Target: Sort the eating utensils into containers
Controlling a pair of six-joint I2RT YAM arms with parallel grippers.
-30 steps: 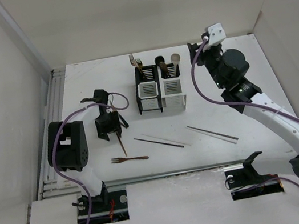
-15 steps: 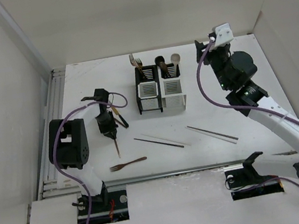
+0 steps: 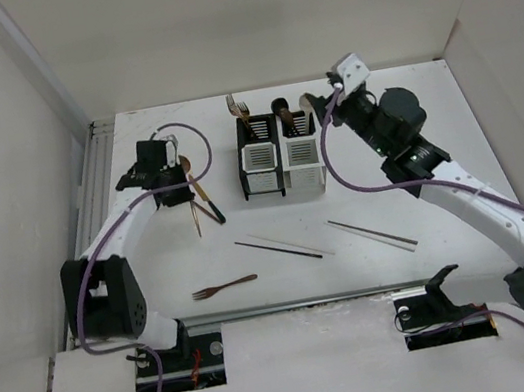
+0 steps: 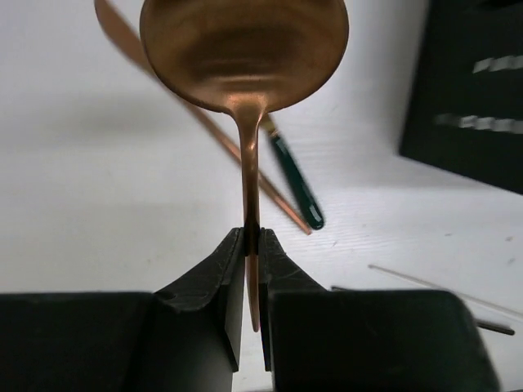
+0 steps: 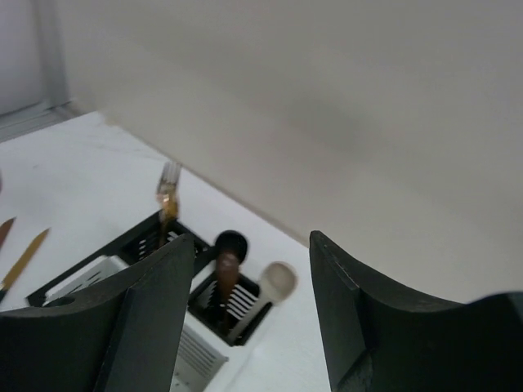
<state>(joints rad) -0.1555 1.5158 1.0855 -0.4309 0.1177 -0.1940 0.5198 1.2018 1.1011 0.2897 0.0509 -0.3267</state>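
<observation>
Far left: left claw pinched tight on the handle of a copper spoon, held above the desk; two slim utensils lie beneath it. The right claw gapes wide, empty, just right of the containers at far centre. A fork and chopsticks lie loose on the open near desk.

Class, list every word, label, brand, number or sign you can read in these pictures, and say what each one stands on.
There are none: no view shows readable text.
No lettering shows on the caddies, on the copper spoon clamped in the left end effector, or on the table.
</observation>
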